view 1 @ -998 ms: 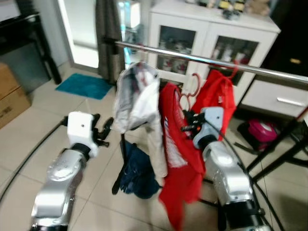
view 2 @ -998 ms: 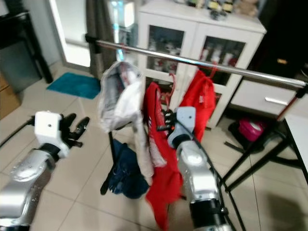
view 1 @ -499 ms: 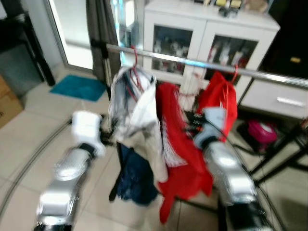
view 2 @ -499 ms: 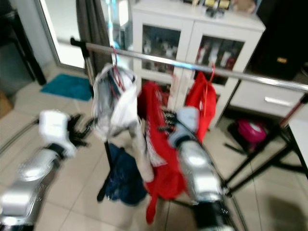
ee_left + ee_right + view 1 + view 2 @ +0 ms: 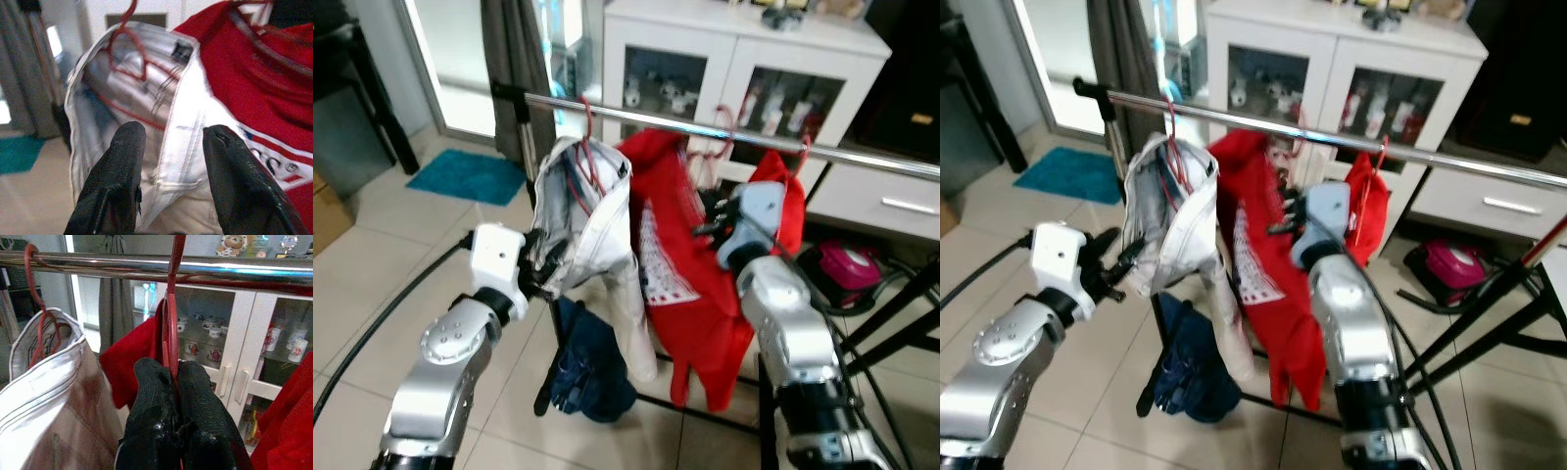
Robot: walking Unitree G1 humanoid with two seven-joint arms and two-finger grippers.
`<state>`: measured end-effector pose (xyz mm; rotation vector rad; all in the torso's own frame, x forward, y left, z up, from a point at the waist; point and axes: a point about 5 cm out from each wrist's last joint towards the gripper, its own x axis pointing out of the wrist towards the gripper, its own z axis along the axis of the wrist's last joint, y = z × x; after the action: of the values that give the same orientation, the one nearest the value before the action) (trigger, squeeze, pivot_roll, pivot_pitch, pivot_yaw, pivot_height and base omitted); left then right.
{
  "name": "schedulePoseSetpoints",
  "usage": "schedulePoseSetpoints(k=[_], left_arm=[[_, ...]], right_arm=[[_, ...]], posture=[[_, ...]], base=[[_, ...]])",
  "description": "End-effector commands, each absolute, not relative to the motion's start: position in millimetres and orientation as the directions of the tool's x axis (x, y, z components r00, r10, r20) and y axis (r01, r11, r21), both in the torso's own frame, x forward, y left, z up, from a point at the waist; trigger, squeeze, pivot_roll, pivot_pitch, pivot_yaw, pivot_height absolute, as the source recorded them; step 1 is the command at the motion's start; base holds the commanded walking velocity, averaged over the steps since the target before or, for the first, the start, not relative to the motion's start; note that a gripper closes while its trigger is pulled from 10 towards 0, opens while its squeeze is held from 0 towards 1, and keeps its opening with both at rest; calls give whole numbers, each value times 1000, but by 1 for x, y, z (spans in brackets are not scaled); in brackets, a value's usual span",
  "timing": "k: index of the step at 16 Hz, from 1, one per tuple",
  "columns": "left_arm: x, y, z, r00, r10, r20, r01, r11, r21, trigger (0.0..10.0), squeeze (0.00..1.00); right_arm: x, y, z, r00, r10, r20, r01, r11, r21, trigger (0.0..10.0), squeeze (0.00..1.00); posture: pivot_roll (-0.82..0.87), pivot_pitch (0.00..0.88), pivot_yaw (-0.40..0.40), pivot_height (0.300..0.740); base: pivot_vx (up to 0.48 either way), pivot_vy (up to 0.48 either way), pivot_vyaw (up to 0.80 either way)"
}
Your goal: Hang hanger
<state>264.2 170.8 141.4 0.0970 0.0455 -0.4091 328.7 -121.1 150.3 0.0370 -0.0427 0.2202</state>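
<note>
On the chrome clothes rail (image 5: pixel 705 125) that crosses the scene ahead of the robot, three garments hang side by side: a white garment (image 5: pixel 592 220) on a red hanger at the left, a red shirt (image 5: pixel 680 255) in the middle, and another red garment (image 5: pixel 781 201) to the right. The right gripper (image 5: pixel 168 382) is raised just under the rail, its two black fingers pressed together on the neck of the red hanger (image 5: pixel 171 333) that carries the middle shirt. The hook of that hanger curves up over the rail, as the right wrist view shows, so the hanger sits at the rail between the white garment and the far-right red one. The red shirt drapes down behind the right arm.

The left gripper (image 5: pixel 168 147) is held up beside the white garment, its fingers spread apart with nothing between them; the garment's waistband lies just beyond the fingertips (image 5: pixel 128 137). Whether they touch the cloth cannot be told.

Below the rail, a dark blue garment (image 5: pixel 592 367) hangs low near the black stand. Behind the rail stands a white cabinet (image 5: pixel 734 59) with glass doors, and a teal mat (image 5: pixel 470 176) lies on the tiled floor at the far left. A pink object (image 5: pixel 857 264) sits on the floor at the right.
</note>
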Motion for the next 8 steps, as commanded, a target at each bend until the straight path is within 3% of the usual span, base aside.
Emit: schedulePoseSetpoints(k=[1, 5, 6, 8], left_arm=[[259, 165, 151, 879, -476, -37, 478, 874, 94, 10000, 0], [249, 153, 155, 775, -629, -56, 631, 770, 90, 10000, 0], [245, 149, 157, 732, -678, -63, 681, 727, 88, 10000, 0], [245, 150, 159, 729, -681, -62, 684, 724, 94, 10000, 0]], right_arm=[[335, -121, 160, 976, 208, 64, -210, 977, 30, 10000, 0], [358, -121, 160, 976, 213, -37, -214, 976, -48, 10000, 0], [371, -126, 154, 979, 157, -132, -164, 985, -47, 10000, 0], [380, -128, 154, 977, 123, -175, -127, 992, -10, 10000, 0]], posture=[[-22, 0, -50, 727], [-23, 0, -43, 727], [-22, 0, -41, 727], [-18, 0, -39, 727]], base=[[0, 0, 0], [0, 0, 0], [0, 0, 0], [0, 0, 0]])
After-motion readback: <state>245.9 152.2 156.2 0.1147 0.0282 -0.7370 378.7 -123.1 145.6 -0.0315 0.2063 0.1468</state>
